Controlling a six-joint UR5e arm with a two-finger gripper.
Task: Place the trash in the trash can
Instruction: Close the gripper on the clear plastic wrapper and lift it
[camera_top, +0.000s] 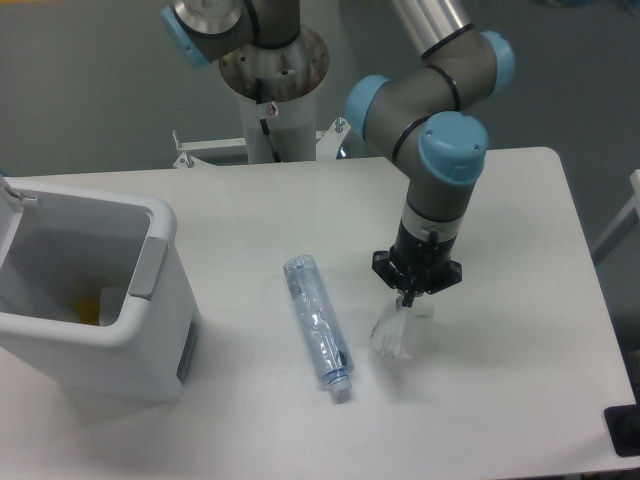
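A long clear bluish bottle (317, 321) lies on the white table (520, 400), cap toward the front. To its right, a small white-and-clear plastic packet (394, 334) hangs from my gripper (408, 300), its lower end near or touching the table. The gripper points straight down and looks shut on the packet's top edge; the fingers are mostly hidden by the wrist. The white trash can (90, 300) with a grey rim panel stands at the far left, open, with something yellow and white inside.
A second robot arm hangs beyond the table's back edge. A dark object (625, 432) sits at the front right corner. The table's right edge is close to the arm.
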